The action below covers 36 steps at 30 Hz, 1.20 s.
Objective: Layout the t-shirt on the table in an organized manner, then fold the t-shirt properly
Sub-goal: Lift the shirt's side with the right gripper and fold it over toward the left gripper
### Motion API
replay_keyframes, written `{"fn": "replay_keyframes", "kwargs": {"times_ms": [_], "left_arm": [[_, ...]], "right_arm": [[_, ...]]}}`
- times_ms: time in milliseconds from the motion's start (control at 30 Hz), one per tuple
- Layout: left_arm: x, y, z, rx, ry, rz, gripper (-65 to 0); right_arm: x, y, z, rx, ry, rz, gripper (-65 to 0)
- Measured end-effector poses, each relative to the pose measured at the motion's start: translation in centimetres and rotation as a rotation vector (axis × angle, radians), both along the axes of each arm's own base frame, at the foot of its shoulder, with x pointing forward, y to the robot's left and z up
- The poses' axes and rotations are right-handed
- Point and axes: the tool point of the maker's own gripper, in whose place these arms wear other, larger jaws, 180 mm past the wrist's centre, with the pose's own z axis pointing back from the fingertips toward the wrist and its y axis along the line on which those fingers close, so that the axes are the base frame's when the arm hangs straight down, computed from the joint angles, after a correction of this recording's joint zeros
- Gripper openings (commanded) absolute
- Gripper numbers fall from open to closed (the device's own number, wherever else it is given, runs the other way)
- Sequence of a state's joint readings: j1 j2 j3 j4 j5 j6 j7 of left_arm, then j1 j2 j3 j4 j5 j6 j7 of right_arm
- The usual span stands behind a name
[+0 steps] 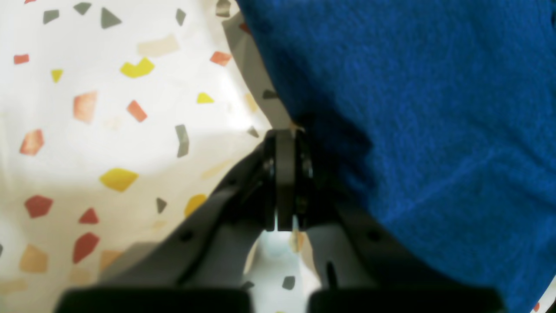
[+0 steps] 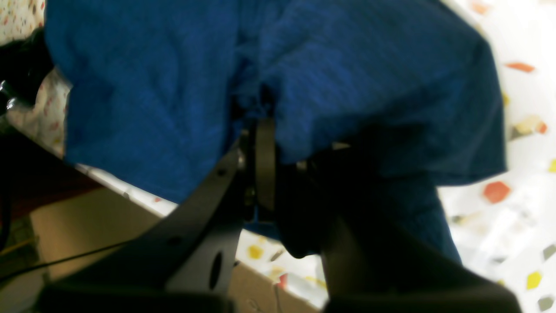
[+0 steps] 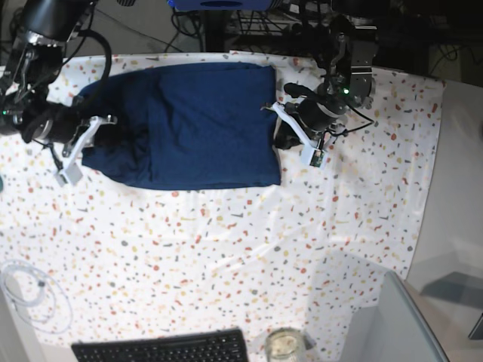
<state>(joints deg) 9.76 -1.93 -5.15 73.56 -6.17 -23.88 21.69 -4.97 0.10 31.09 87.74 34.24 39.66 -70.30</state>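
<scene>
So far the table [image 3: 226, 249] takes up nearly the whole base view, its speckled white cover running out wide in front of the rig, and most of it is bare. I see the t-shirt [image 3: 196, 124] lying toward the far side of it, already a tidy dark-blue block with straight near and right edges; the left end is still lumpy, with a sleeve or fold bunched there. I judge the layout done and at least one fold made, with the final folds and squaring-up left.

For room, I have plenty of open cover on the near side of the shirt to fold into. The far edge of the table sits close behind the shirt, and the table's right edge lies beyond the left arm, so I would not drag cloth that way. A keyboard [image 3: 162, 351], a glass jar [image 3: 283, 345] and a coiled white cable [image 3: 30, 298] sit well apart along the near edge.

My left gripper [image 1: 284, 132] is closed at the shirt's right edge; whether it pinches cloth I cannot tell. My right gripper [image 2: 260, 113] is clamped on fabric at the bunched left end.
</scene>
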Motion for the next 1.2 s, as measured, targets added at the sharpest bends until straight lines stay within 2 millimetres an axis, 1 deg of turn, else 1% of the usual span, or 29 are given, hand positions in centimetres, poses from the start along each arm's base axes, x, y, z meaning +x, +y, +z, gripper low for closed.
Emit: {"fn": "replay_keyframes", "kwargs": {"times_ms": [67,133,200,233,300,367,400,500,533,633,733,800,833,900,1000,1100,1167,1200], "left_arm": [[-0.6,0.9,0.2,0.037,0.008,-0.016,-65.0],[-1.2,2.3,0.9,0.077,-0.006,-0.016,-65.0],[-1.6,3.6,1.6,0.115,-0.021,-0.027,-65.0],[-1.7,4.2,2.1,0.135,-0.034,-0.043,-65.0],[-2.0,5.3,3.2,0.161,-0.061,-0.051,-65.0],[-3.1,7.6,3.6,0.187,-0.058,-0.014,-65.0],[-3.8,9.2,3.5,0.208,-0.044,0.02,-65.0],[-6.5,15.0,3.7,0.287,0.0,0.153,-65.0],[-7.2,16.5,3.9,0.309,0.009,0.183,-65.0],[-8.9,20.1,4.6,0.355,0.022,0.268,-65.0],[-10.8,22.5,4.9,0.383,0.043,0.328,-65.0],[-11.6,23.7,5.2,0.402,0.053,0.357,-65.0],[-11.7,24.2,5.4,0.409,0.051,0.37,-65.0],[-11.8,24.9,5.7,0.417,0.044,0.388,-65.0],[-11.8,25.0,5.8,0.418,0.044,0.392,-65.0],[-11.9,24.7,5.6,0.412,0.046,0.392,-65.0],[-11.8,24.7,5.7,0.413,0.045,0.391,-65.0],[-11.8,24.7,5.6,0.413,0.046,0.391,-65.0]], "right_arm": [[-0.3,1.5,0.7,-0.021,-0.011,0.063,-64.7],[-0.1,3.7,1.5,-0.015,-0.042,0.123,-64.7],[-0.2,6.7,2.1,0.03,-0.067,0.178,-64.7],[-0.5,8.0,2.1,0.041,-0.062,0.212,-64.7],[-0.8,10.1,2.2,0.062,-0.063,0.269,-64.7],[-0.7,11.6,2.5,0.077,-0.083,0.306,-64.7],[-0.7,12.4,2.7,0.084,-0.091,0.321,-64.7],[-0.2,15.3,3.2,0.15,-0.105,0.309,-64.7],[0.0,15.9,3.2,0.166,-0.108,0.301,-64.7],[0.1,17.1,2.1,0.186,-0.055,0.293,-64.7],[0.0,17.5,0.6,0.187,0.005,0.287,-64.8],[0.1,18.4,0.2,0.202,0.008,0.288,-64.8],[0.0,18.8,0.1,0.21,0.012,0.293,-64.8],[-0.3,19.0,-0.2,0.204,0.031,0.291,-64.8],[-0.2,18.9,-0.4,0.192,0.03,0.285,-64.7],[0.2,19.7,-0.4,0.208,0.02,0.283,-64.2],[0.2,19.8,-0.9,0.217,0.031,0.271,-63.9],[0.0,19.8,-1.2,0.217,0.043,0.269,-62.6]]}}
